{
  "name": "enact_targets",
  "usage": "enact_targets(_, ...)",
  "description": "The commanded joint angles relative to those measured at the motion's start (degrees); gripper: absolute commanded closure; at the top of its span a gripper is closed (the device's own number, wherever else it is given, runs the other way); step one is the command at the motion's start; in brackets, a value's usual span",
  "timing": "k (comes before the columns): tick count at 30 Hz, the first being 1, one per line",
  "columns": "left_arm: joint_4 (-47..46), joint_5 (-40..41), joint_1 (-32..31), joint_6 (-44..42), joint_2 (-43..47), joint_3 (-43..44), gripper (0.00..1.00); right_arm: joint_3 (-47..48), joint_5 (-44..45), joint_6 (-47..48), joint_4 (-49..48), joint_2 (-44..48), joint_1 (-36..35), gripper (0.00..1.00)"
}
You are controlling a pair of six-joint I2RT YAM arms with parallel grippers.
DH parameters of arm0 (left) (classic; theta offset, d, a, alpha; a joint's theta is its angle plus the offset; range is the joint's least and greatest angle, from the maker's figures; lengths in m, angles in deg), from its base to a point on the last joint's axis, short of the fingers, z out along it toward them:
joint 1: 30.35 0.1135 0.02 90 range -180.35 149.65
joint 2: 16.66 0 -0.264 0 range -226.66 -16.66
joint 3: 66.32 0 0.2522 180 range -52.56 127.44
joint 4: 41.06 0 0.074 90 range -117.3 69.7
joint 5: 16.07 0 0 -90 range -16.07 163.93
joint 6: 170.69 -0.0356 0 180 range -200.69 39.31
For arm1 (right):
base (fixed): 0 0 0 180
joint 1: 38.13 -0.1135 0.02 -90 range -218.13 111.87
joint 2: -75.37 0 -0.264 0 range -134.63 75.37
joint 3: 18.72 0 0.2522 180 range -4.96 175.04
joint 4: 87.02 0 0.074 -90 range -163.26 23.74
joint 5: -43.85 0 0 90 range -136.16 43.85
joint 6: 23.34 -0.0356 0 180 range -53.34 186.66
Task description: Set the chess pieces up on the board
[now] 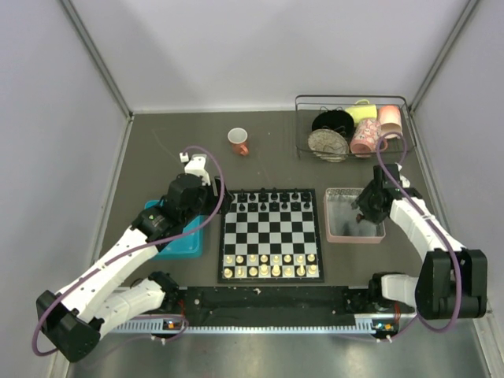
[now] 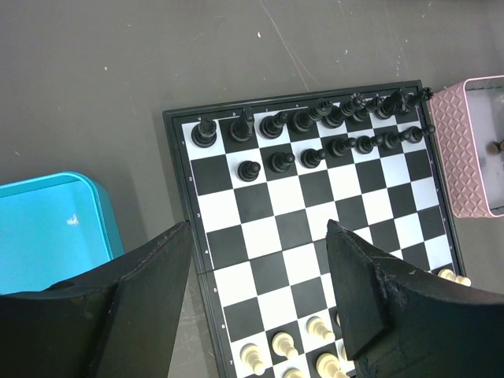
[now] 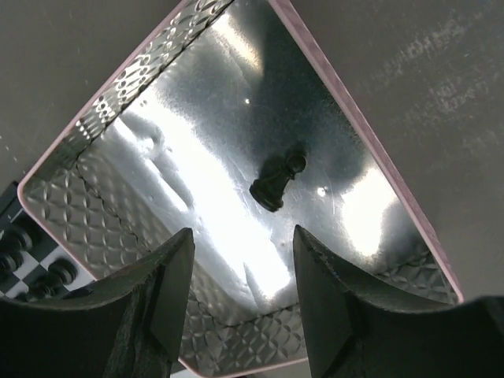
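The board (image 1: 271,234) lies in the middle of the table. Black chess pieces (image 2: 303,120) fill its far row, and black pawns (image 2: 340,146) stand in the second row, whose leftmost square is bare. One black pawn (image 3: 276,181) lies on its side in the pink tray (image 3: 378,150). My right gripper (image 3: 240,260) hangs open over that tray, just short of the pawn, with nothing between its fingers. My left gripper (image 2: 256,252) is open and holds nothing, above the board's left edge.
Cream-white pieces (image 1: 270,265) fill the board's two near rows. A teal tray (image 1: 185,246) sits left of the board under my left arm. At the back stand a red cup (image 1: 239,141) and a wire rack (image 1: 350,130) with cups and a plate.
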Motion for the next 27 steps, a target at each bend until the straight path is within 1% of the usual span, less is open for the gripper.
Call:
enact_targets(1, -3.3, -0.8, 0.2, 0.1, 1.4, -0.5, 0.27, 2.0, -0.7, -4.1, -4.4, -3.7, 1.3, 0.49)
enact_targets(8, -3.5, -0.8, 0.2, 0.2, 1.4, -0.9, 0.27, 2.6, -0.5, -5.4, -5.5, -8.5, 1.7, 0.50)
enact_targets(11, -3.7, -0.9, 0.2, 0.2, 1.5, -1.1, 0.27, 1.9, 0.1, -5.8, -6.6, -9.1, 1.8, 0.50)
enact_targets(12, -3.7, -0.9, 0.2, 0.1, 1.4, -1.0, 0.27, 1.8, 0.1, -5.8, -7.0, -9.2, 3.3, 0.51)
enact_targets(20, -4.0, -1.0, 0.3, -0.1, 0.9, -0.9, 0.27, 2.4, 2.0, -4.7, -7.2, -10.5, 3.9, 0.52)
enact_targets(27, -4.2, -1.2, 0.2, -0.1, 0.7, -0.8, 0.27, 3.0, 1.0, -3.7, -7.7, -12.4, 4.0, 0.58)
